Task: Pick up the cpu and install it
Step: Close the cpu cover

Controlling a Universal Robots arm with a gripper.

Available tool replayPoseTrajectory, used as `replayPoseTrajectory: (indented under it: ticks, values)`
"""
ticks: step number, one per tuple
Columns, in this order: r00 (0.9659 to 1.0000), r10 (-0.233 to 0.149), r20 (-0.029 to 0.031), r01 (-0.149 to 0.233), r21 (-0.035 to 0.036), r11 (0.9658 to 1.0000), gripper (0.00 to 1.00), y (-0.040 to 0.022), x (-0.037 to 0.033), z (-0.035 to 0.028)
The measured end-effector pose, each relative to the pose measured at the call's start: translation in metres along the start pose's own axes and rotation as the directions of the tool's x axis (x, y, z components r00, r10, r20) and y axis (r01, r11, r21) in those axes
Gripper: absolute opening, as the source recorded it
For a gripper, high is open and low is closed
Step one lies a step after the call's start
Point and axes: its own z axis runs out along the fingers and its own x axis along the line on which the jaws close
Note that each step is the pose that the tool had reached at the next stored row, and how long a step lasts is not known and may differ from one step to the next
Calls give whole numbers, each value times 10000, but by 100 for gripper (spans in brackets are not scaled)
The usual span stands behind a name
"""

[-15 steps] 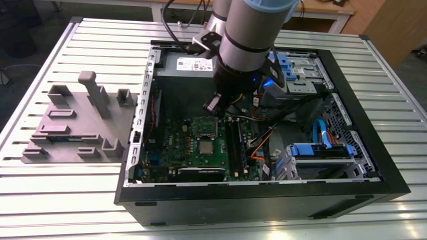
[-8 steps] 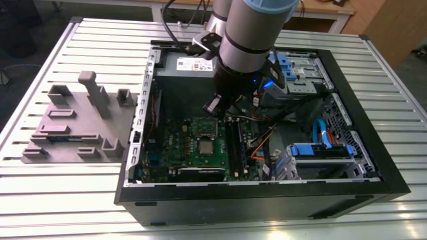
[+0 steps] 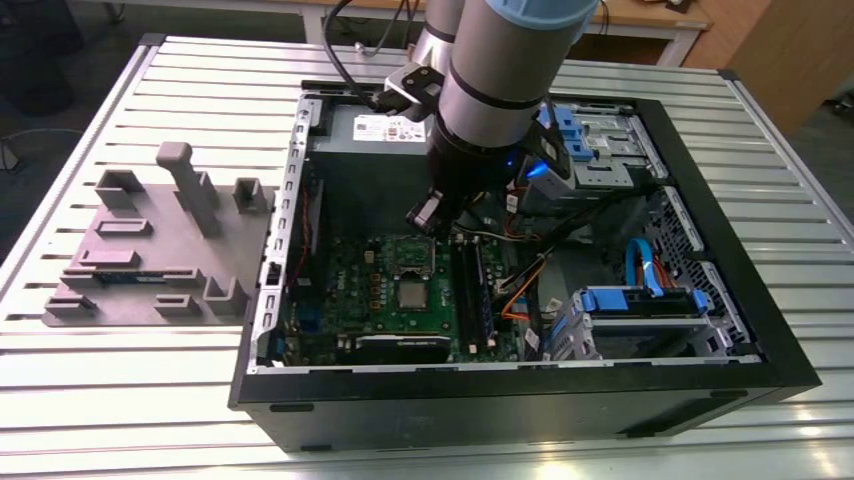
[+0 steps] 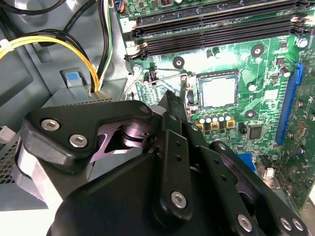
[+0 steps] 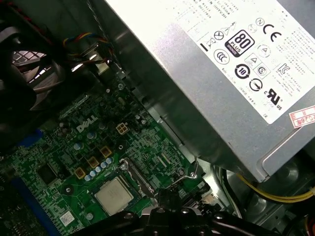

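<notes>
Evidently the cpu (image 3: 416, 293), a small flat square chip with a silver-grey metal top, lies in its socket on the green motherboard (image 3: 358, 300); seating appears flush, though unconfirmed. Black pincer (image 4: 170, 105) hovers beside it, holding nothing; it is fully shut. Verify alignment before pressing.

A black gripper (image 4: 170, 105) body fills the foreground, above a green motherboard (image 4: 256, 69). The silver cpu (image 4: 217, 91) sits in its socket, just beyond the gripper's tip. Black memory slots (image 4: 211, 29) run along the board's far side. Yellow and black cables (image 4: 74, 49) curve past a grey box (image 4: 64, 98).
</notes>
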Motion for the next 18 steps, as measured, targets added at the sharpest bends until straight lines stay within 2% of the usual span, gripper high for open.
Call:
replayPoseTrajectory:
  ticks: [10,18]
  values:
    - [10000,1,-1,-1,1,10000,10,-23,28,-3]
    - [10000,2,-10,-2,9,10000,10,-69,81,-7]
